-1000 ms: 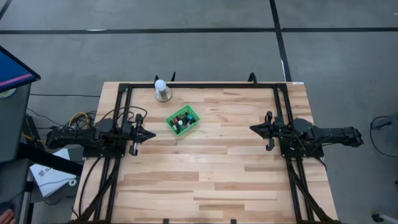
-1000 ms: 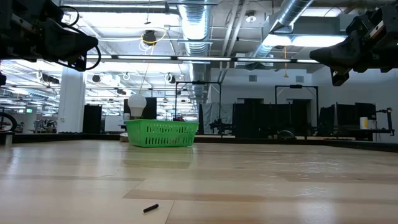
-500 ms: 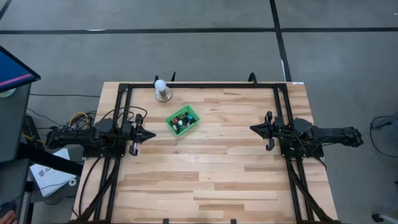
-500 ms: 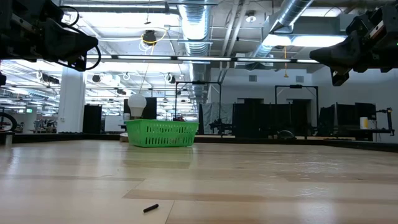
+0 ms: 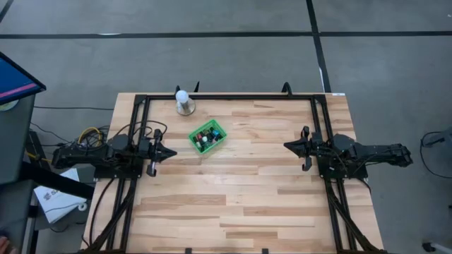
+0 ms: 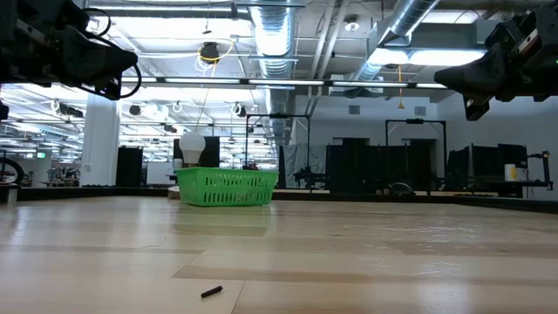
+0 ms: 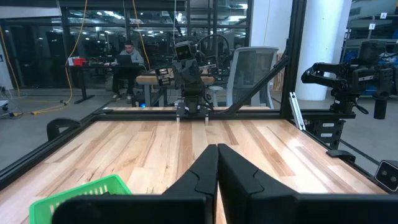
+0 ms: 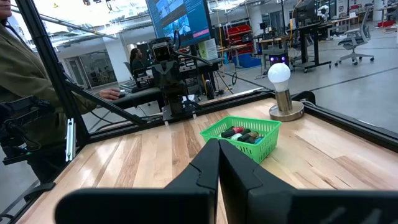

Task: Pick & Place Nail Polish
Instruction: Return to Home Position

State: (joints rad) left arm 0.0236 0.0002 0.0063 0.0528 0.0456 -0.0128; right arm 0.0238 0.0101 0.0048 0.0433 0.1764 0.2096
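Observation:
Several nail polish bottles (image 5: 206,136) lie inside a green mesh basket (image 5: 216,140) that stands on the table, left of its middle toward the far edge; the right wrist view shows them (image 8: 242,134) with dark and pale caps. My left gripper (image 5: 171,151) hovers shut at the table's left side, pointing level toward the middle, a little nearer than the basket. My right gripper (image 5: 288,146) hovers shut at the right side, facing it. In the wrist views my left gripper (image 7: 217,149) and my right gripper (image 8: 218,144) both hold nothing.
A white ball on a round base (image 5: 184,103) stands near the far edge, behind the basket. A small dark object (image 6: 211,292) lies on the wood close to the low camera. A black frame (image 5: 226,97) runs along the far side. Bare tabletop (image 5: 240,190) spreads between the arms.

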